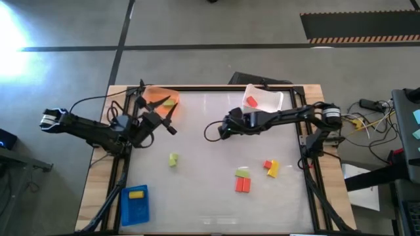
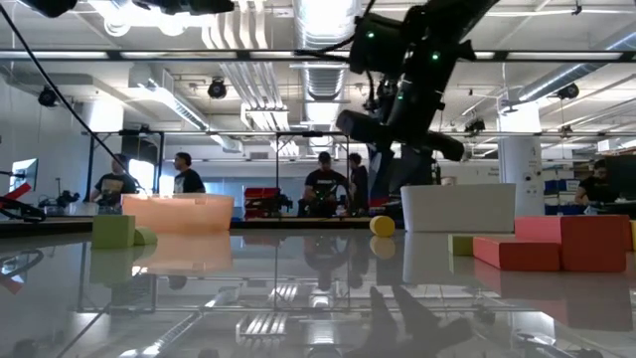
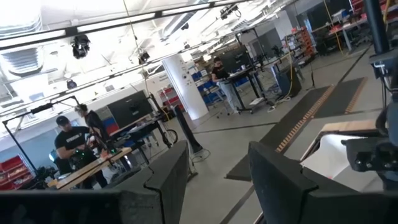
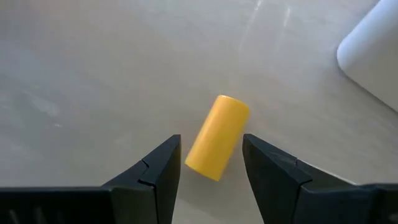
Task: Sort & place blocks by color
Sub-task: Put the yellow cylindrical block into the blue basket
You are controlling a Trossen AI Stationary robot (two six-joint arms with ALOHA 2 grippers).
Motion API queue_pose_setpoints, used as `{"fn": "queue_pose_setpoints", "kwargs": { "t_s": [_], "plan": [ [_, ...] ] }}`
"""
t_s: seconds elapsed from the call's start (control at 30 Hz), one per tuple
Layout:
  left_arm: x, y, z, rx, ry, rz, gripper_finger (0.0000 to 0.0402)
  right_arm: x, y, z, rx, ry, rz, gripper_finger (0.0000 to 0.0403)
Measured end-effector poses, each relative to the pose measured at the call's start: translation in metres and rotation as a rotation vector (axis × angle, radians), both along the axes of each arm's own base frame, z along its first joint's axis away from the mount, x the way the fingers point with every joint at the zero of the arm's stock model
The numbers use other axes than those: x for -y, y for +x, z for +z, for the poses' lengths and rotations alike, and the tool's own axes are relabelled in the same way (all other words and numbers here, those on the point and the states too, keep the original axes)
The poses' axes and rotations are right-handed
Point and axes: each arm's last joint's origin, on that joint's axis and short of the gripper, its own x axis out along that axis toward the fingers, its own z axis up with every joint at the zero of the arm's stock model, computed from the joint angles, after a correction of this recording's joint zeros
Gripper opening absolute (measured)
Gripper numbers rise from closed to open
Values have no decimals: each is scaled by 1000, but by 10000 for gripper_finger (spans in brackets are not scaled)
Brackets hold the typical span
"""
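A yellow cylinder block (image 4: 217,137) lies on its side on the table, also seen as the yellow cylinder (image 2: 382,226) in the low view. My right gripper (image 4: 211,146) hangs open above it near the table's middle (image 1: 220,131), one finger on either side, not touching. My left gripper (image 3: 217,155) is open and empty, raised beside the orange tray (image 1: 152,94), which holds a green block (image 1: 167,103). Loose on the table are a light green block (image 1: 173,159), a green block (image 1: 243,172), red blocks (image 1: 243,185), a red block (image 1: 267,164) and a yellow block (image 1: 273,170).
A white tray (image 1: 272,105) at the far right holds a red block (image 1: 252,101). A blue tray (image 1: 133,208) at the near left holds a yellow block (image 1: 136,193). Dark frame rails (image 1: 308,177) border the table. People stand in the room beyond.
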Motion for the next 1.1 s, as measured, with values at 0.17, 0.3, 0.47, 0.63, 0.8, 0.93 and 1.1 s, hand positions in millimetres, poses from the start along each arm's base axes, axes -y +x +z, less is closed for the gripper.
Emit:
{"fn": "queue_pose_setpoints", "kwargs": {
  "t_s": [0.17, 0.3, 0.47, 0.63, 0.8, 0.93, 1.1],
  "plan": [
    [-1, -2, -2, -23, 8, 25, 152, 2, 16, -3, -124, 6, -5, 162],
    [-1, -2, -4, -35, -3, 58, 152, 3, 27, -6, -172, 16, -6, 162],
    [-1, -2, -6, -41, -5, 67, 152, 4, 31, -11, -206, 22, -13, 176],
    [-2, -3, -6, -43, -10, 80, 152, 4, 33, -19, -210, 29, -34, 208],
    [-2, -3, -6, -43, -9, 80, 152, 4, 33, -24, -204, 28, -40, 223],
    [-2, -3, -6, -41, -10, 80, 152, 4, 32, -29, -189, 26, -42, 224],
    [-2, -3, -6, -46, -9, 80, 152, 4, 27, -40, -184, 30, -55, 224]
  ]
}}
